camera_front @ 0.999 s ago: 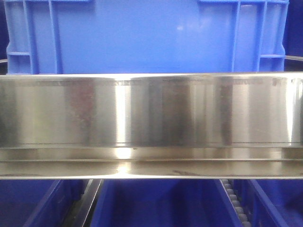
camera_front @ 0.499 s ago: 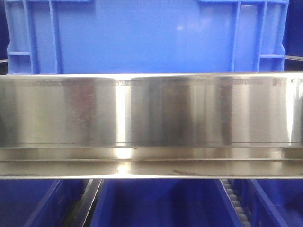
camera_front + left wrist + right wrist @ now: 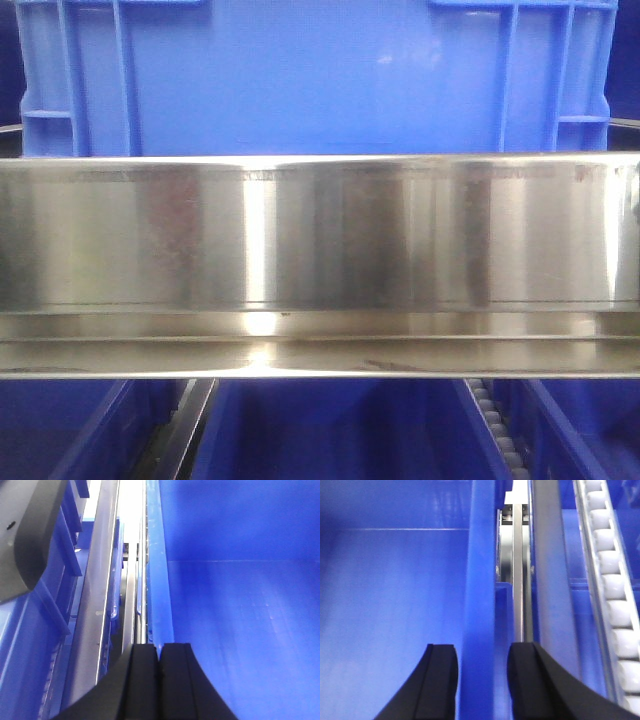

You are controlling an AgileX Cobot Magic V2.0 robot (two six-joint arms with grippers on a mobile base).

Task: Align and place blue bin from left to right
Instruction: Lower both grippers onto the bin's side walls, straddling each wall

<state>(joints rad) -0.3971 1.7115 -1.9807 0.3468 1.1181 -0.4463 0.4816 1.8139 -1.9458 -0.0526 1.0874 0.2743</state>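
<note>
Crate: the large bright-blue rigid plastic bin stands on the upper level, right behind the broad brushed-steel shelf front. Both ribbed corners show, and more blue bins sit below.
Left gripper: the black jaws are pressed together at the top edge of the bin's left wall, with nothing visible between them.
Right gripper: the jaws are apart and straddle the bin's right wall, one finger inside and one outside, not clamped.
Step, as I judge it: shifting the bin sideways toward the right to line it up.
Doing it well: pinch the right wall squarely before pulling, and keep both wrists level and matched so the bin slides without yawing.
Clearance: the outer right finger sits close to the narrow steel side rail, with the white roller track beyond, so travel should be slow and straight.
Risk: the left jaws can probably only push and may slip off the rim.
</note>
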